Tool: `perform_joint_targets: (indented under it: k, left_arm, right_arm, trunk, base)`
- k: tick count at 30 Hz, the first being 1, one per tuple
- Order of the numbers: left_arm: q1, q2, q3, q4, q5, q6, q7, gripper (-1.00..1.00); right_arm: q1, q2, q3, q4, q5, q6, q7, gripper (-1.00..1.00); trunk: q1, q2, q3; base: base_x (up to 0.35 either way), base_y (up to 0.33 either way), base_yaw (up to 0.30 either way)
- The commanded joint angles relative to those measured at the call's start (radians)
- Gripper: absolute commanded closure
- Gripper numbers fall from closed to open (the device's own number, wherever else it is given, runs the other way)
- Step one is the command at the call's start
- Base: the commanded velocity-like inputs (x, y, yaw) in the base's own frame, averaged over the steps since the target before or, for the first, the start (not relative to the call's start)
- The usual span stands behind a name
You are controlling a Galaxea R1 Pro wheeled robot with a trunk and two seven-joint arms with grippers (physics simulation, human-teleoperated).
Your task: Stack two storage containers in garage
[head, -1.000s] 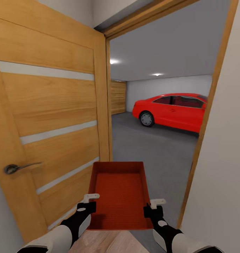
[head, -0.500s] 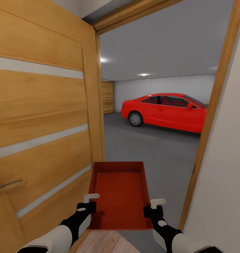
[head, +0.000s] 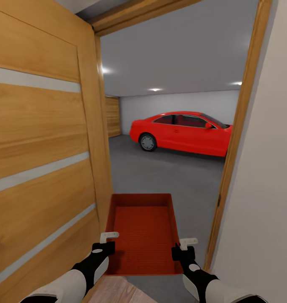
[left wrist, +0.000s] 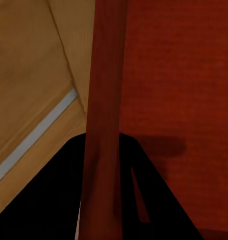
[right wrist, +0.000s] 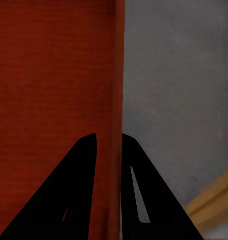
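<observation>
Storage container point(head: 142, 229) riding level at doorway, left gripper point(head: 104, 243) and right gripper point(head: 183, 248) each clamping a side wall. Door point(head: 42, 160) crowding left: passing centred, steering toward garage floor point(head: 168, 176).

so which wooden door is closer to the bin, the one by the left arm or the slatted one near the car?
The open door beside the left gripper: it stands right alongside the storage container. The slatted door is far back on the garage wall, left of the red car.
</observation>
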Motion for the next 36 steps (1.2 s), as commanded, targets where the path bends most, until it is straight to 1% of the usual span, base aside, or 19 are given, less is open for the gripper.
perform_joint_targets:
  k: [1,5,12,27,36]
  left_arm:
    - [-0.001,0.048,0.066,-0.018,0.015,0.000,0.012,1.00]
    - [-0.001,0.048,0.066,-0.018,0.015,0.000,0.012,1.00]
    - [-0.001,0.048,0.066,-0.018,0.015,0.000,0.012,1.00]
    - [-0.001,0.048,0.066,-0.020,0.015,0.000,0.012,1.00]
    - [-0.001,0.047,0.065,-0.020,0.015,0.000,0.012,1.00]
  right_arm:
    - [0.000,0.000,-0.023,0.001,-0.005,-0.002,0.000,1.00]
    - [0.000,0.000,-0.024,0.001,-0.005,-0.002,0.000,1.00]
    - [0.000,0.000,-0.024,0.001,-0.005,-0.002,0.000,1.00]
    - [0.000,0.000,-0.024,0.001,-0.005,-0.002,0.000,1.00]
    - [0.000,0.000,-0.024,0.001,-0.005,-0.002,0.000,1.00]
  trunk:
    - [0.000,-0.001,-0.002]
    - [0.000,-0.001,-0.002]
    - [0.000,-0.001,-0.002]
    - [0.000,-0.001,-0.002]
    - [0.000,-0.001,-0.002]
  base:
    - [0.001,0.001,-0.233]
    - [0.093,0.023,-0.074]
    - [0.267,0.157,-0.053]
    - [0.291,0.185,-0.221]
    - [0.292,0.185,-0.032]
